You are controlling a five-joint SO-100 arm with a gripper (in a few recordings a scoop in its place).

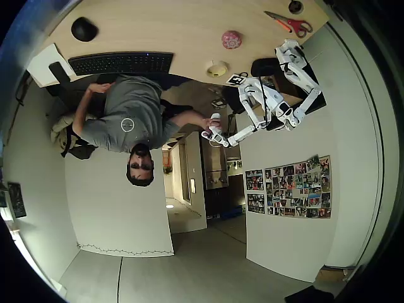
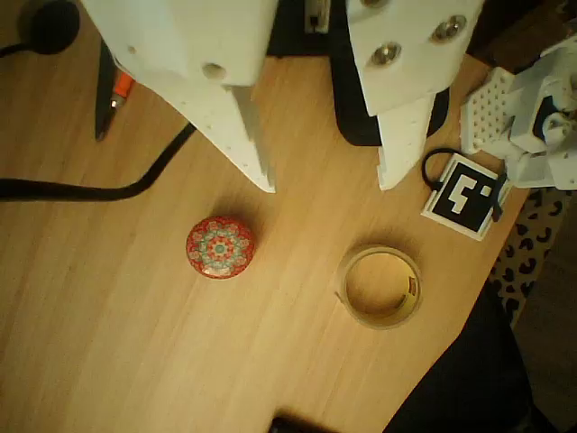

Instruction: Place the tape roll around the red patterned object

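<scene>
A: Where does the tape roll sit?

B: In the wrist view it lies flat on the wooden worktop, hole upward, near the right edge and just below a black-and-white marker tag. The red patterned object rests to its left, well apart from it. The overhead view shows the same pair, roll and red object, both on the worktop.

A: And the gripper?

B: Its two white fingers are spread wide with nothing between them, hanging above bare wood between the two things. I'd judge that it is held high so that both are visible before it goes down for the roll.

A: Anything in the way?

B: A black cable runs at the left, beyond the red object. Orange-handled scissors lie farther off.
</scene>
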